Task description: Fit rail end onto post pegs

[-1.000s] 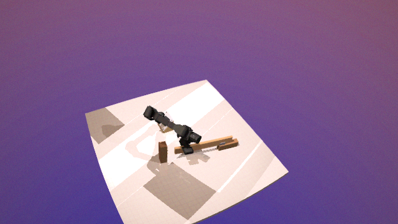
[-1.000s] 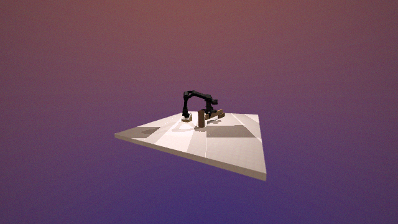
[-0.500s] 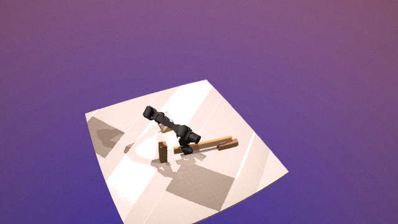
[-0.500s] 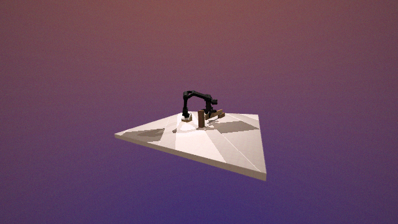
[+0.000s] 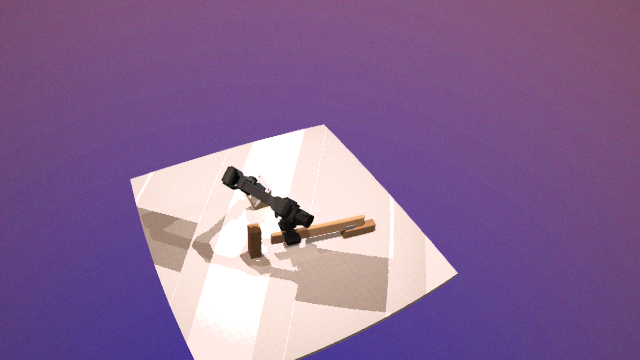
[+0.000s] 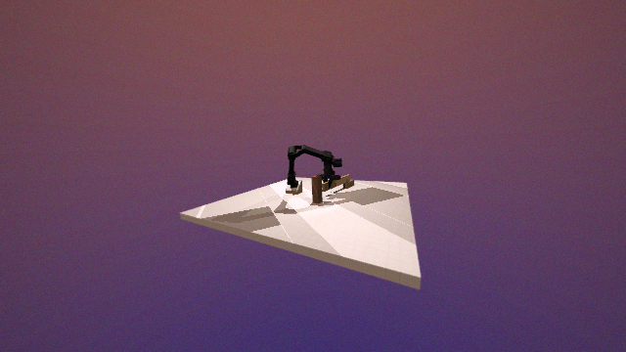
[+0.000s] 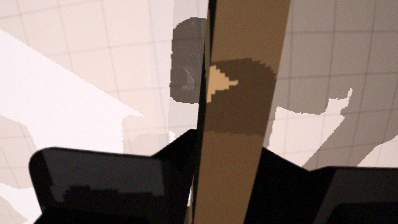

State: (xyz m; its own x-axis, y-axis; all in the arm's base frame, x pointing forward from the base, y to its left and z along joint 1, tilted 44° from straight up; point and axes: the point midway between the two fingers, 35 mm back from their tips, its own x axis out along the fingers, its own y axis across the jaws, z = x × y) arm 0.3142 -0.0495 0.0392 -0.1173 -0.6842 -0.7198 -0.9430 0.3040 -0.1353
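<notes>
The long wooden rail (image 5: 330, 228) (image 6: 340, 181) (image 7: 246, 30) runs between my fingers. My gripper (image 5: 292, 236) (image 7: 212, 138) is shut on the rail near its post-side end. In the top view that end appears raised off the table, with a small gap to the short post (image 5: 254, 242) (image 6: 317, 190), which stands upright. The rail's far end is at the low footboard block (image 5: 364, 229) (image 6: 348, 184) with its grey bracket (image 5: 349, 227); whether it sits inside the bracket is too small to tell. The pegs and the holes cannot be made out.
The arm's base (image 5: 259, 194) (image 6: 293, 190) stands on the pale table (image 5: 345, 175) (image 6: 372, 249), behind the post in the top view. The arm reaches over from there to the rail. Hard-edged shadows and bright bands cross the table.
</notes>
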